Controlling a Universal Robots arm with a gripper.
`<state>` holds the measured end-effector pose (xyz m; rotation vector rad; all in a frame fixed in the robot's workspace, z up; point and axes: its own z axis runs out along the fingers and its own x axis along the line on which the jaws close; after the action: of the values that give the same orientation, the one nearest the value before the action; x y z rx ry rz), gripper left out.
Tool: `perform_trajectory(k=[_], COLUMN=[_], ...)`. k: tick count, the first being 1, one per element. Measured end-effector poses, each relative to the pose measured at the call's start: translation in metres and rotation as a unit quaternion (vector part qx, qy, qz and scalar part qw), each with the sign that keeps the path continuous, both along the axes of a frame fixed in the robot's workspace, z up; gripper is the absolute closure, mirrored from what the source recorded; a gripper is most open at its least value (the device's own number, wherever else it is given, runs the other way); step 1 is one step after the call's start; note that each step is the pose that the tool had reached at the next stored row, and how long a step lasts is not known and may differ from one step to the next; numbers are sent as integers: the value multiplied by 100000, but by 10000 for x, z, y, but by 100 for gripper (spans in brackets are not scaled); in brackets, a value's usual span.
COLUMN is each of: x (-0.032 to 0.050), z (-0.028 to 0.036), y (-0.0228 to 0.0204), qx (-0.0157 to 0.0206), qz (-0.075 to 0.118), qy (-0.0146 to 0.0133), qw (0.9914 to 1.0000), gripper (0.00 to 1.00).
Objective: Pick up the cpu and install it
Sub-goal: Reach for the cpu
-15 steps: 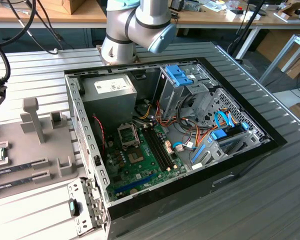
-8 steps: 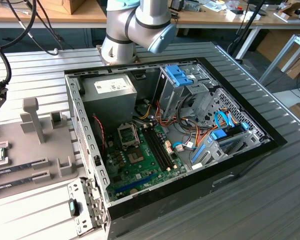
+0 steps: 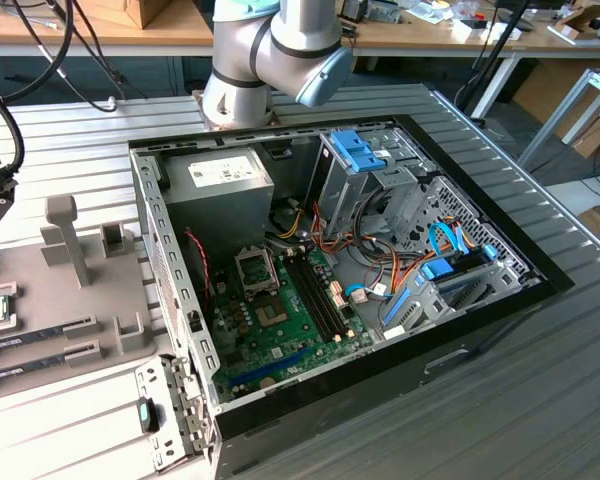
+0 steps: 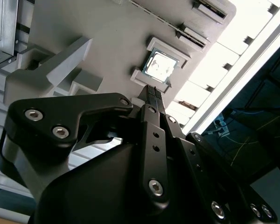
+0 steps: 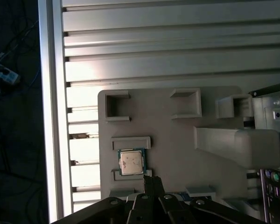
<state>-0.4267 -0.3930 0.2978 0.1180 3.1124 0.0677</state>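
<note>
Ribbed aluminium table [image 3: 70,140] carried an open computer case [image 3: 160,240] lying on its side, benches and cables behind it. Motherboard [image 3: 280,315] lay flat inside the case, socket frame [image 3: 255,270] on it, grey power supply box [image 3: 225,190] just behind the board. Grey fixture tray [image 5: 177,154] sat on the table at the exterior view's left, just beside the case. On that tray the cpu [image 5: 131,162] lay flat in its own shallow framed pocket, silver top up with a thin green rim, seen in both wrist views [image 4: 159,65]. It was well apart from the socket. Memory sticks [image 3: 35,335] lay in long slots on the same tray. Gripper [image 5: 149,178] was over the tray, its tips well above the cpu, not touching it. Black fingers [image 4: 149,93] were pressed together, clenched on nothing. Arm elbow [image 3: 270,50] stood behind the case
</note>
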Motion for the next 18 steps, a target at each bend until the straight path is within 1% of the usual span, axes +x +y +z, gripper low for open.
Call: perform_trajectory(k=[7,18], x=[0,0], z=[-28,-92], y=[0,0], qx=[-2,1], qz=[2,1], qy=[4,0], qw=[100000,100000], gripper=[89,89])
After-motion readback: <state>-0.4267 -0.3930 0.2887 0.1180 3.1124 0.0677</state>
